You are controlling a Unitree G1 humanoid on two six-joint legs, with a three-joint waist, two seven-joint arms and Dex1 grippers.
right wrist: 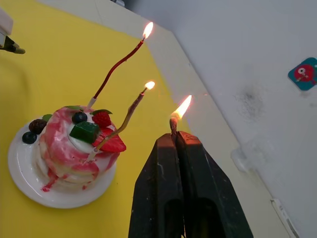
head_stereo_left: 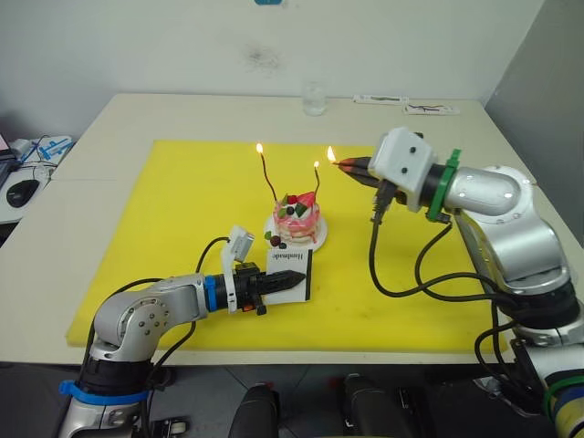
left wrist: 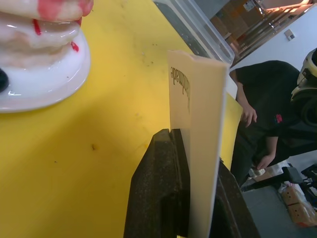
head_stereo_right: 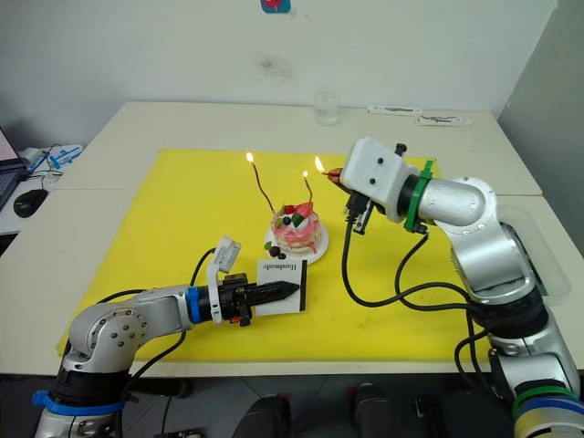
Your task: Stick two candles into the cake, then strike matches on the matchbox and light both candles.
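The pink-and-white cake (head_stereo_left: 298, 219) sits on its white plate (head_stereo_left: 315, 243) in the middle of the yellow mat. Two thin wavy candles stand in it, both burning: the taller one (head_stereo_left: 266, 175) on the left, the shorter one (head_stereo_left: 317, 182) on the right. My right gripper (head_stereo_left: 345, 165) is shut on a burning match (right wrist: 174, 124), held just right of the shorter candle's flame. My left gripper (head_stereo_left: 294, 278) is shut on the white matchbox (head_stereo_left: 290, 268), which stands on edge on the mat just in front of the cake plate.
The yellow mat (head_stereo_left: 164, 237) covers most of the cream table. A clear glass (head_stereo_left: 315, 98) stands at the far edge, with papers (head_stereo_left: 431, 109) to its right. A person in dark clothes (left wrist: 257, 114) shows beyond the table in the left wrist view.
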